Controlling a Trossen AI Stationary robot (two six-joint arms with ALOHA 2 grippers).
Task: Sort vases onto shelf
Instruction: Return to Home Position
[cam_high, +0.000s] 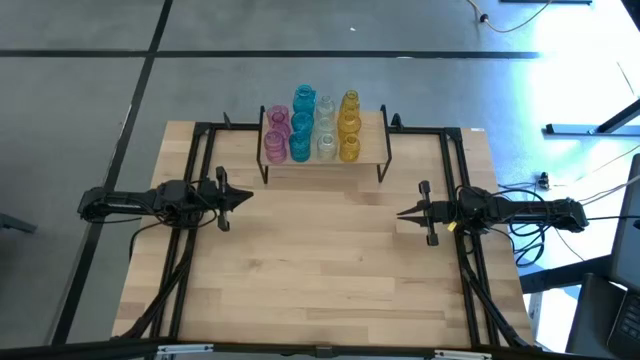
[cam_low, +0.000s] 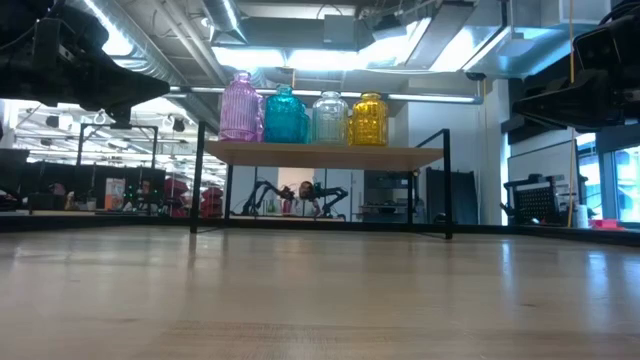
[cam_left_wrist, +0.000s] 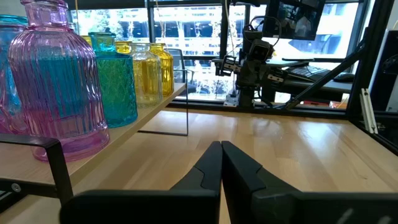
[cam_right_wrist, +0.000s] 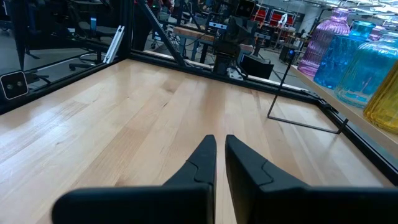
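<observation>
Vases (cam_high: 312, 127) all on shelf (cam_high: 372, 152) at counter (cam_high: 320, 260) far edge, in colour rows: pink, teal, clear, amber. Low view: only front four visible, rest hidden behind. L gripper (cam_high: 247, 197) & R gripper (cam_high: 402, 213) mid-counter, well apart, fingers closed, holding nothing. Arms cut off in low view.
</observation>
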